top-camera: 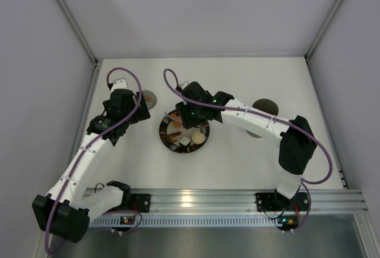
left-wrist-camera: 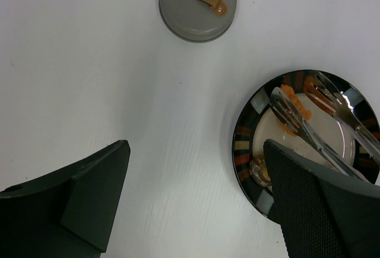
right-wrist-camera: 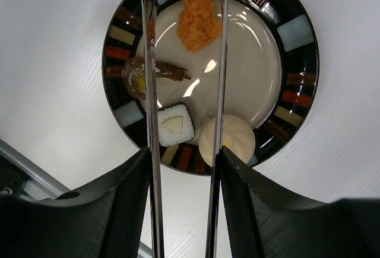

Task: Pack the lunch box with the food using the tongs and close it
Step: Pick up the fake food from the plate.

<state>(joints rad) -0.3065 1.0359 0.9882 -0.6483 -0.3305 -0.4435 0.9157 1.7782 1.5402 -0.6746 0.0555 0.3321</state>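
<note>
- Right wrist view: my right tool [right-wrist-camera: 183, 169] is clamped on the tongs [right-wrist-camera: 222, 62]. Their two arms stand apart over the plate [right-wrist-camera: 297, 32], one on either side of the orange piece [right-wrist-camera: 199, 14].
- Other food on the plate: a brown piece [right-wrist-camera: 145, 74], a white-and-black roll [right-wrist-camera: 174, 125] and a cream round piece [right-wrist-camera: 234, 139].
- My left tool [left-wrist-camera: 196, 198] hangs with its fingers wide apart, holding nothing, above the worktop [left-wrist-camera: 89, 62].
- The plate sits mid-worktop. The lid [left-wrist-camera: 197, 5] lies flat toward the far left corner. The lunch box [top-camera: 265, 104] stands toward the right edge, partly hidden by my right arm [top-camera: 255, 118].
</note>
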